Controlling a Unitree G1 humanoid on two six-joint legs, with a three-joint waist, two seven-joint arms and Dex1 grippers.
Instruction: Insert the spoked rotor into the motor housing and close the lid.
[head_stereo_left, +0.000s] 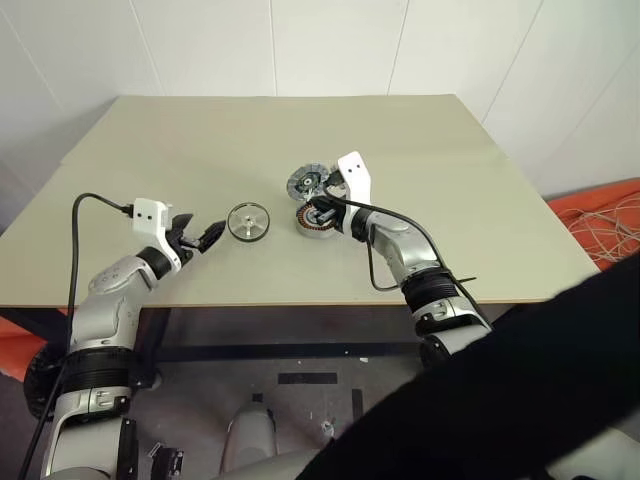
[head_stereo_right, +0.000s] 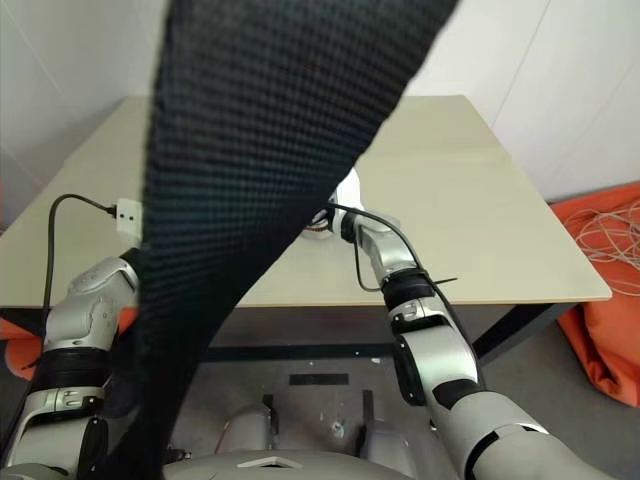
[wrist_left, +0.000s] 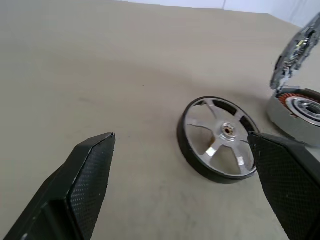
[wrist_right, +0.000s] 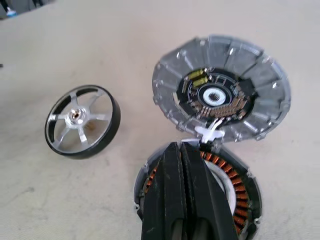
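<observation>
- The table (head_stereo_left: 150, 200) carries all three parts, which lie in a loose row between your two grippers.
- A black ribbed strap (head_stereo_right: 250, 180) hangs across the right eye view and hides much of the table there; in the left eye view it fills the lower right corner.
- Your right gripper (wrist_right: 186, 165) is clenched, fingers pressed together with nothing between them. It hangs just over the housing (wrist_right: 240, 192), whose copper windings show on both sides of the fingers.
- The lid (wrist_right: 222, 95) stands tilted open just beyond the right fingertips, its inner face with the dark centre turned up, its lower edge meeting the housing rim.
- Your left gripper (wrist_left: 185, 150) is released, fingers spread wide and empty, low over the table.
- The rotor (wrist_left: 217, 137) lies flat just ahead of the left fingers, not touched by either, and near the housing but apart from it.
</observation>
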